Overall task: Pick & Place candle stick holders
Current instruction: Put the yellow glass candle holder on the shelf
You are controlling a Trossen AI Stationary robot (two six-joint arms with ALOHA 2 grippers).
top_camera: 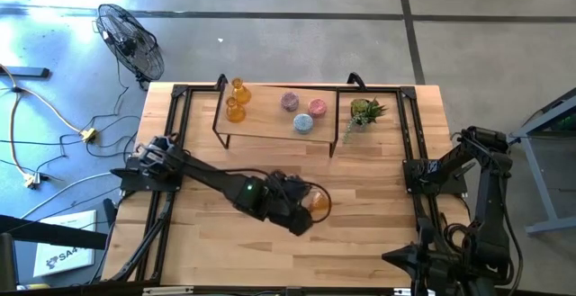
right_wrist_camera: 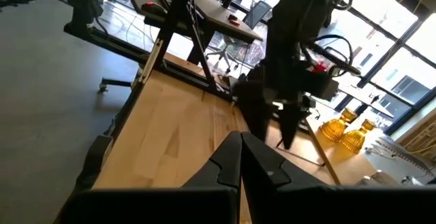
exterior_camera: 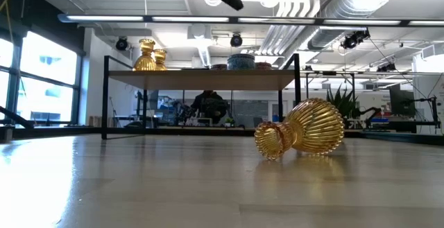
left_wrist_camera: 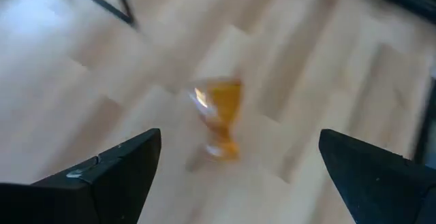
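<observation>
Amber candle stick holder lies tipped on its side on the bare wooden table, right of centre in the low view, neck pointing to the frame's left; in the high view it shows just right of centre, low in the frame, at the tip of the left arm. Left gripper is above it w/ fingers spread wide, released, nothing between them; the left wrist view shows the amber piece on the wood between and beyond the two dark fingers, not touching either. Other holders sit on the raised shelf toward the top centre of the high view: two amber ones close together at its left end, two pink ones near the middle, a light blue one just below and between them. Small green potted plant at the shelf's right end. Right gripper is clenched shut, empty, parked at the table's right edge, lower right of the high view. Floor fan upper left, off the table.
</observation>
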